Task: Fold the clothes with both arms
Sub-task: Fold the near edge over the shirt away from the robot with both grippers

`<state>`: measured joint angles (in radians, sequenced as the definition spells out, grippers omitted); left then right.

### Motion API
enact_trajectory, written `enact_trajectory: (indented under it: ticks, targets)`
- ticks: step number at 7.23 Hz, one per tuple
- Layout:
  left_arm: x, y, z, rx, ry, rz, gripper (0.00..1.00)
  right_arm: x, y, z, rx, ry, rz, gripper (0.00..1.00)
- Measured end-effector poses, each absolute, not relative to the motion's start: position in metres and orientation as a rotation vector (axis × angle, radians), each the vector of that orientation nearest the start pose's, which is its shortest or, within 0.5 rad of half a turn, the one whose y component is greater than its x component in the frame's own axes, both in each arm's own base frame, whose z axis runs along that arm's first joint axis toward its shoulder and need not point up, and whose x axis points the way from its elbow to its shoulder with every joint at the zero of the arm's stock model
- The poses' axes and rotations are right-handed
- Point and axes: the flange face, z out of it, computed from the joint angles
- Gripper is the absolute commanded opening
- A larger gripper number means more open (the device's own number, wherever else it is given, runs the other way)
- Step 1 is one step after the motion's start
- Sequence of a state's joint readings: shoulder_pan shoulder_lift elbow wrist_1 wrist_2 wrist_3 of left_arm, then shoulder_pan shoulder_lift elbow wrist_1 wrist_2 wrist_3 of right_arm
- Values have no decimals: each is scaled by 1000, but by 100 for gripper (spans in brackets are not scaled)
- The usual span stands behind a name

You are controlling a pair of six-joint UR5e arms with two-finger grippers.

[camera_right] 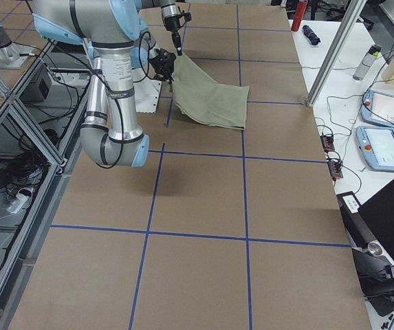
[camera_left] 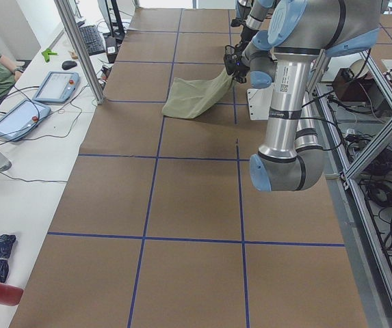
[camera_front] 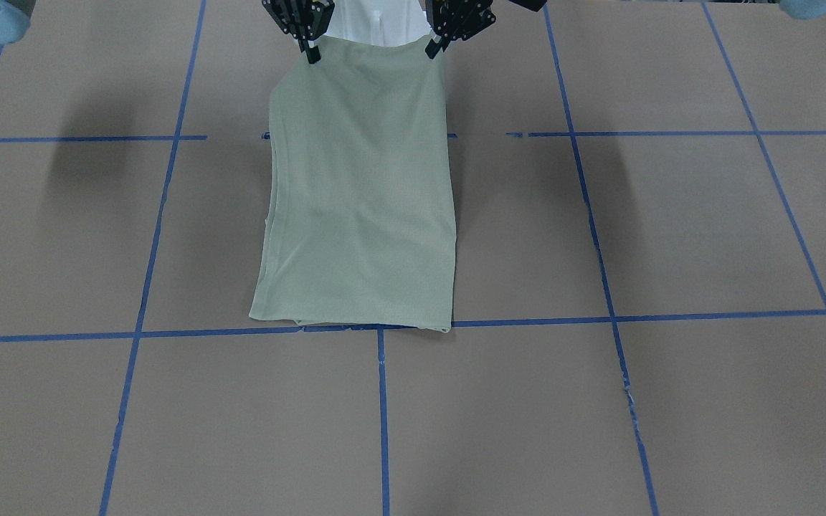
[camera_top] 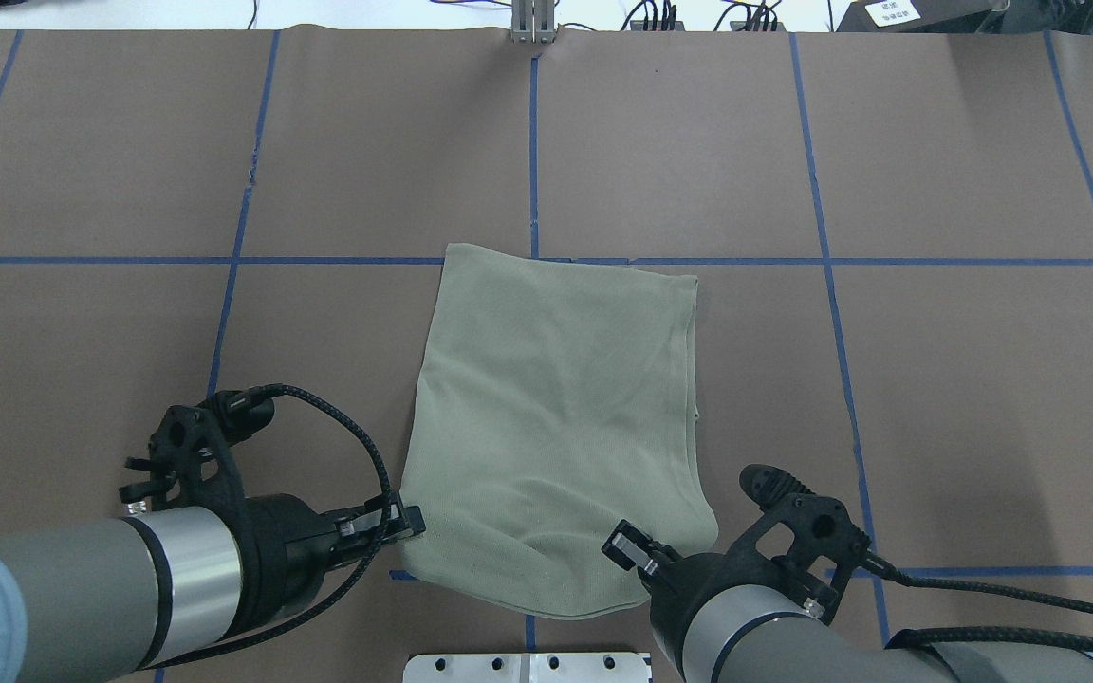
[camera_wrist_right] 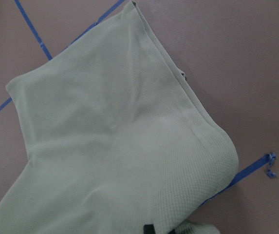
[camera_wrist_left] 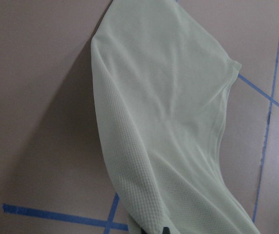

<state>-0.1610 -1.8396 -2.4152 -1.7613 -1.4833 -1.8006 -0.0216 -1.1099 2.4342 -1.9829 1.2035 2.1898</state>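
Lying folded into a long panel on the desk [camera_top: 983,142], the shirt [camera_top: 556,408] is rested by its far edge on a blue tape line [camera_top: 888,262], while its near edge is held raised. One near corner is pinched in the closed jaws of the left arm [camera_top: 176,569], the other in those of the right arm [camera_top: 765,621].

Open table [camera_top: 964,408] either side of the shirt [camera_top: 556,427]; metal bracket [camera_top: 534,24] at far edge; base plate [camera_top: 527,667] nearside
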Motion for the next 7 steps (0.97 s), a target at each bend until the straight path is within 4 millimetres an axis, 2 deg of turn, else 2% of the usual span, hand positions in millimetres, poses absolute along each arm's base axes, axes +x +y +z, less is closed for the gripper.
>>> enact_trajectory:
  ticks: [1,2,3,5,7]
  targets:
    - [385,-205,153,27,1288,-373,0,-428,-163,138,56,-966,711,0]
    - [403,-213,158,50,1253,-358,0,-441,-178,141,91,-945,714,0]
    - [427,-230,166,89,1211,-353,0,-460,-201,147,128,-932,719,0]
    - [470,-277,185,174,1137,-348,0,-504,-261,177,165,-919,729,0]
    - [495,-331,205,250,1110,-359,0,-525,-312,206,192,-895,740,0]
